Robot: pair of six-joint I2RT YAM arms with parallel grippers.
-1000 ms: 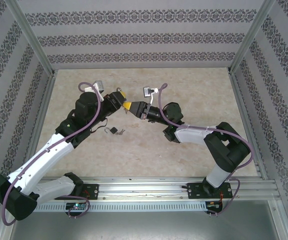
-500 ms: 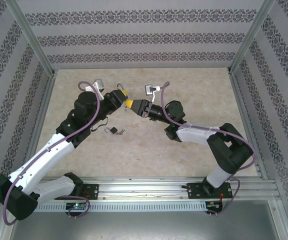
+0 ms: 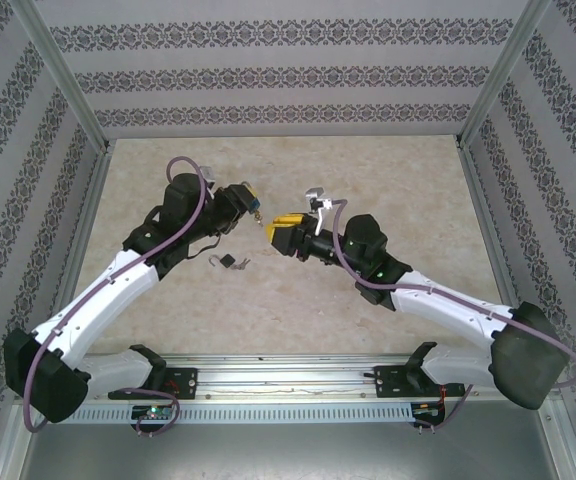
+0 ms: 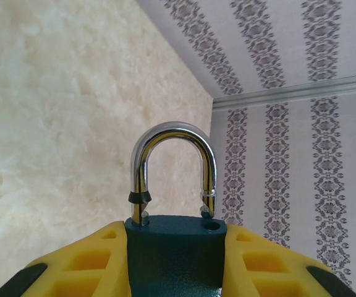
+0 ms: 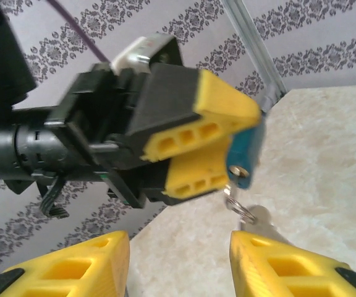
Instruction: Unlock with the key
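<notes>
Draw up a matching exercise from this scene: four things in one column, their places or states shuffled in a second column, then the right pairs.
Column 1
1. teal padlock
2. shackle
3. right gripper
4. small dark padlock

Column 2
A. open, holding nothing
B. lying on the table
C. clamped in the left gripper
D. silver, one leg lifted out of its hole

Pairs: 1-C, 2-D, 3-A, 4-B
</notes>
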